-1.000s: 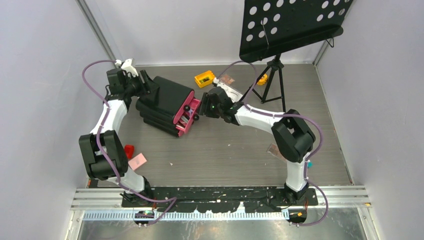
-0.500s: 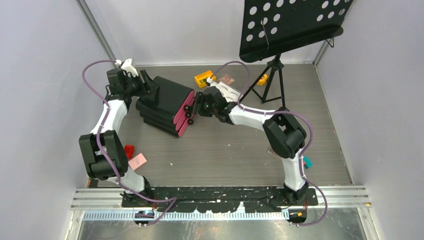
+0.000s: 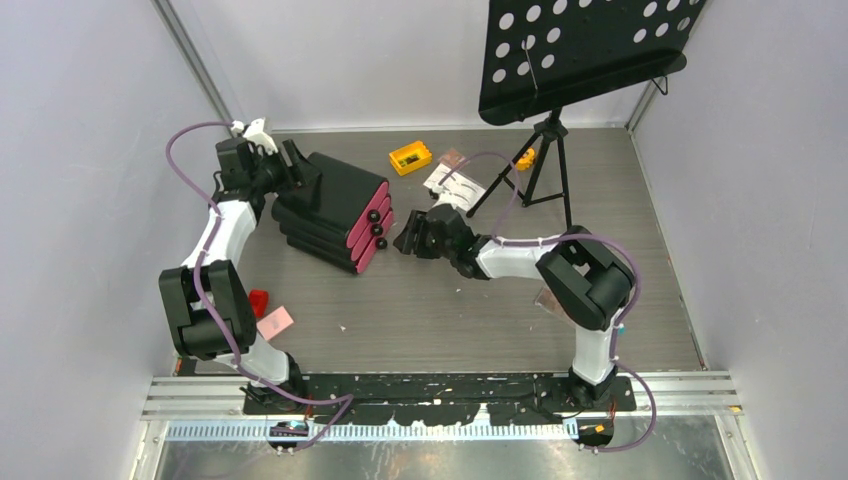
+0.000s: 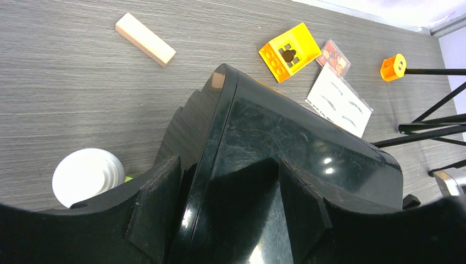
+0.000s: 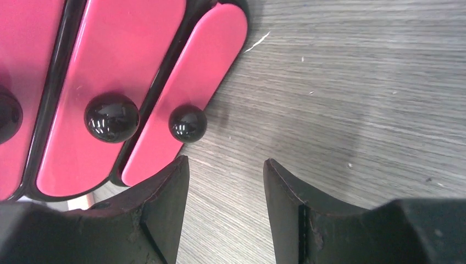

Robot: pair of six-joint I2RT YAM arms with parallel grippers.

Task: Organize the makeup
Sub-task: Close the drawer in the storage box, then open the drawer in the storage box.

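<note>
The black chest lies tilted at the back left with its pink drawers pushed in. My left gripper stands open astride the chest's back edge. My right gripper is open and empty, low over the bare wood just right of the drawer knobs. Loose makeup lies behind: a yellow block, a brown palette, a white eyebrow card. The left wrist view also shows a peach stick and a white bottle.
The black music stand rises at the back right on tripod legs, with an orange piece by one leg. A red block and a pink card lie near the left arm's elbow. Another brown palette lies under the right arm.
The middle pink drawer stood pulled out a second ago; my right gripper pushed it in and has since drawn back toward the near right. The left arm stayed at the chest.
</note>
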